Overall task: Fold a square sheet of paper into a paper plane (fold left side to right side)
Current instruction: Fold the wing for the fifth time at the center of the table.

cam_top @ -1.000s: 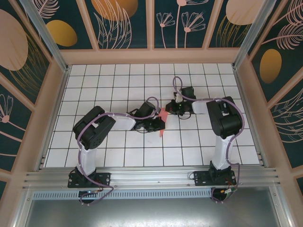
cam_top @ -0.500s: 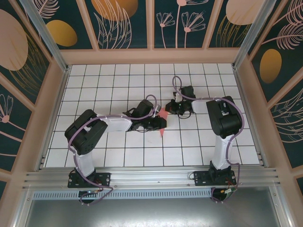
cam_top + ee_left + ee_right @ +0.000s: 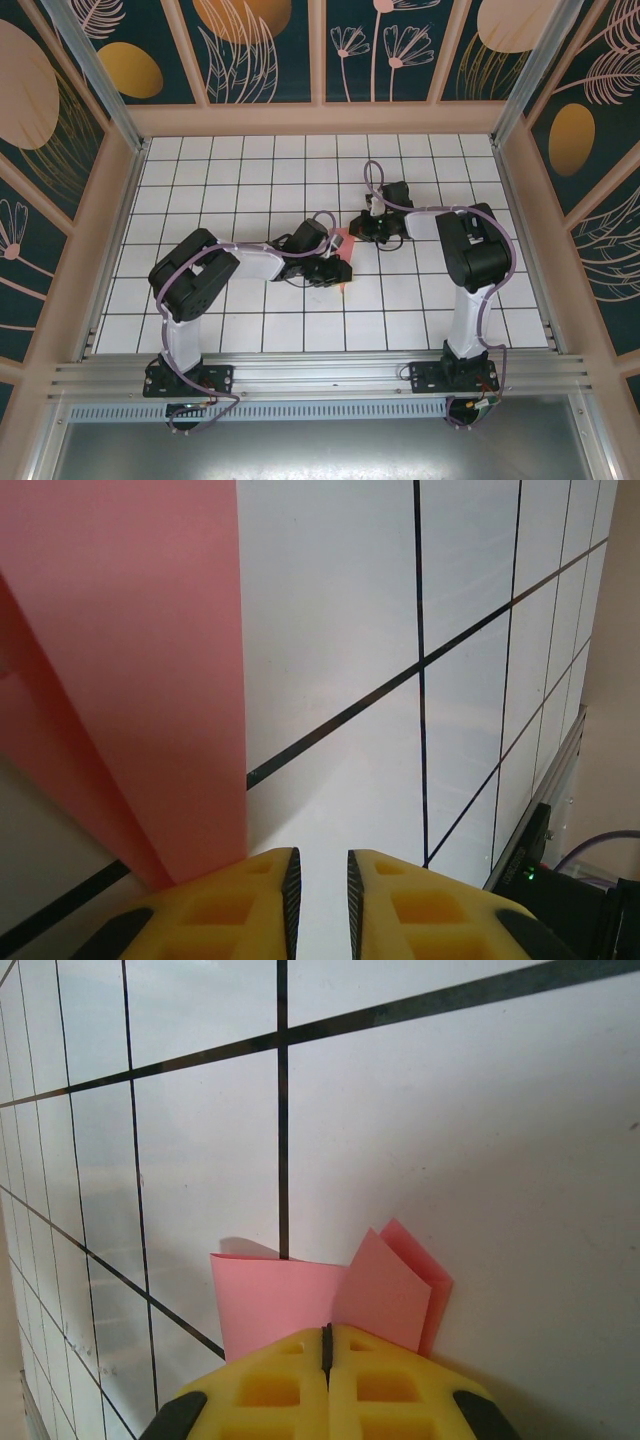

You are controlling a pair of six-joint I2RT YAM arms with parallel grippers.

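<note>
The left gripper (image 3: 319, 875) stood with jaws slightly parted on nothing. The part-folded paper plane (image 3: 130, 660) lay just beside one finger, mid-table (image 3: 420, 300). Beyond it, the right gripper (image 3: 327, 1335) was closed at the paper's raised flaps (pinch unconfirmed). Judged mid-crease; the next move calls for pressing the long fold flat. Both wrists crowded the paper, and the panelled walls (image 3: 320, 60) stood well apart.

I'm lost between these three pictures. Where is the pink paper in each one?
Top external: the paper is a small pink patch at mid-table.
Left wrist: the paper is a large pink sheet covering the upper left.
Right wrist: the paper sits low in the centre, with its flaps folded.
Shared landmark: the black grid lines on the white table.
</note>
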